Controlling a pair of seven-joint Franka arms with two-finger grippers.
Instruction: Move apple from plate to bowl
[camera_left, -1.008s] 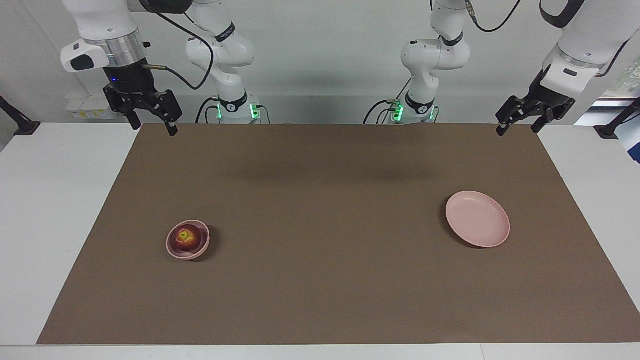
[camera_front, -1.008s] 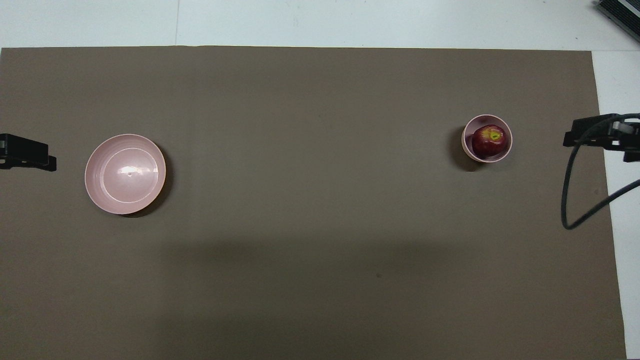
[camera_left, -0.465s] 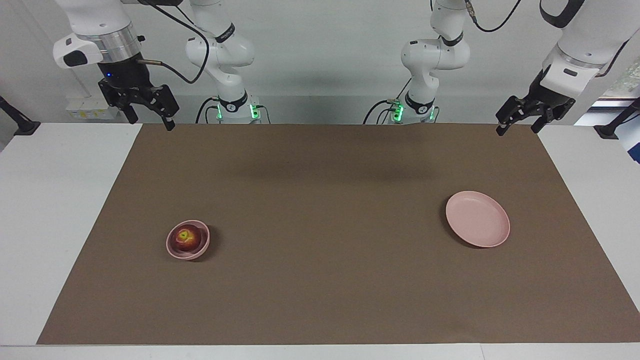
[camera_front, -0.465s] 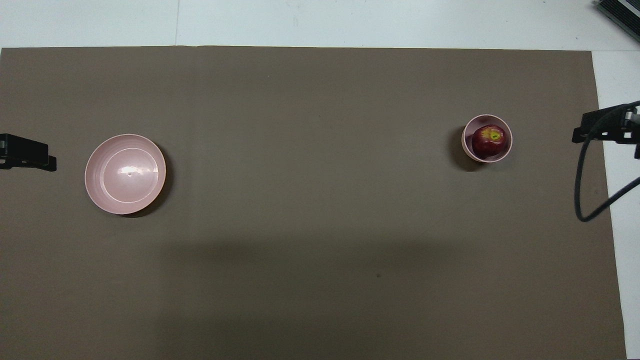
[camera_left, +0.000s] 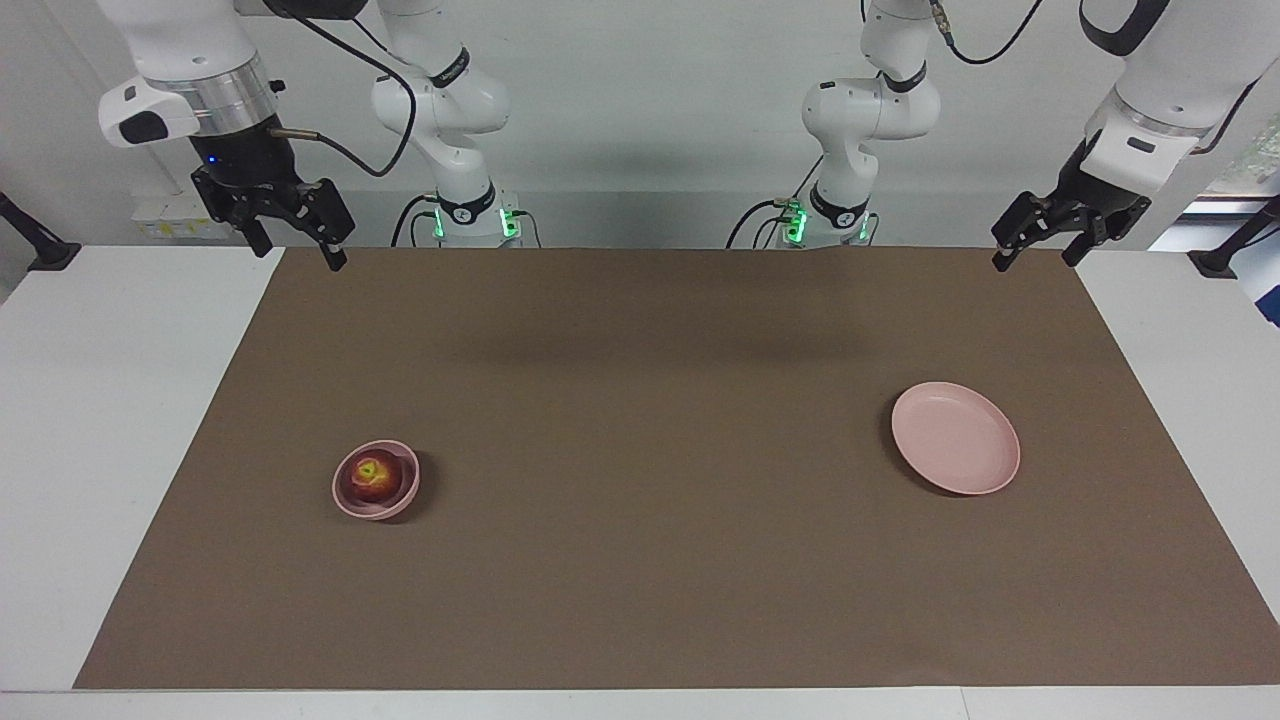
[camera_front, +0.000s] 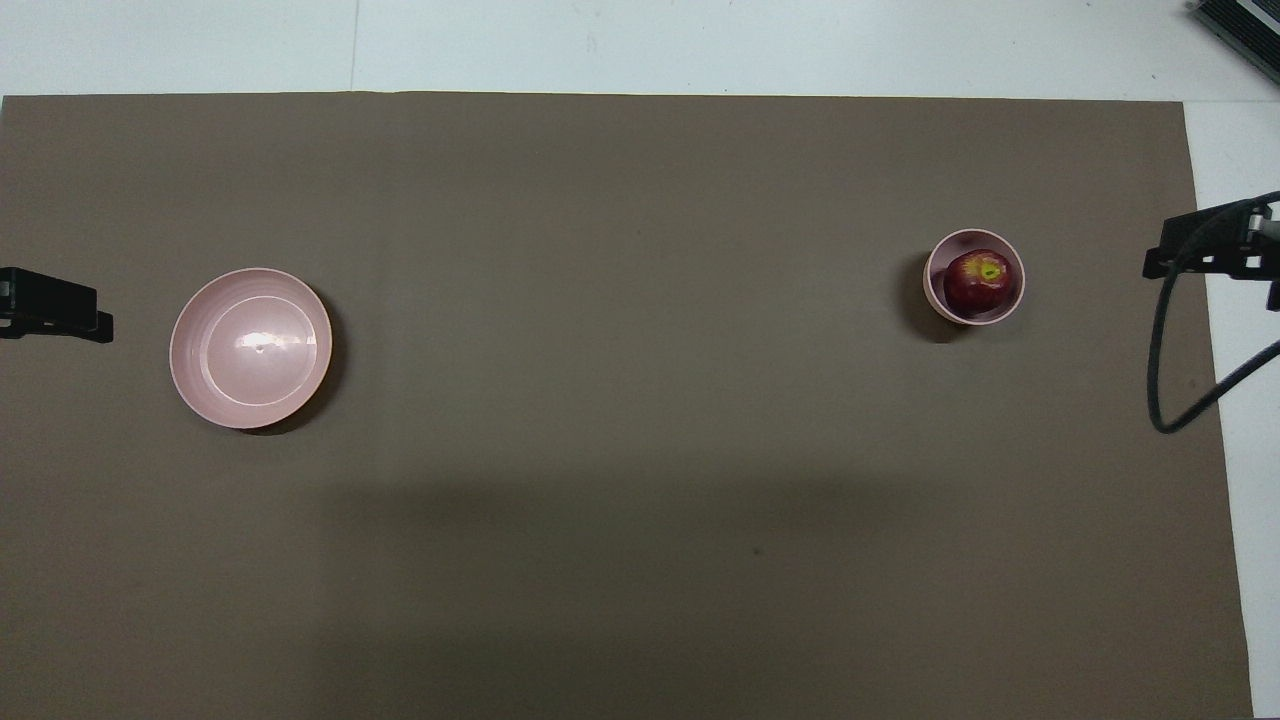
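The apple already sits in the bowl, the plate lies bare toward the left arm's end, and both the right gripper and left gripper hang raised with jaws wide, so nothing seems left.

On the brown mat the apple sits inside the bowl, toward the right arm's end of the table. The plate lies bare toward the left arm's end — well apart from the bowl. At each side edge a dark gripper part shows — the left gripper and the right gripper, with a black cable hanging from it.
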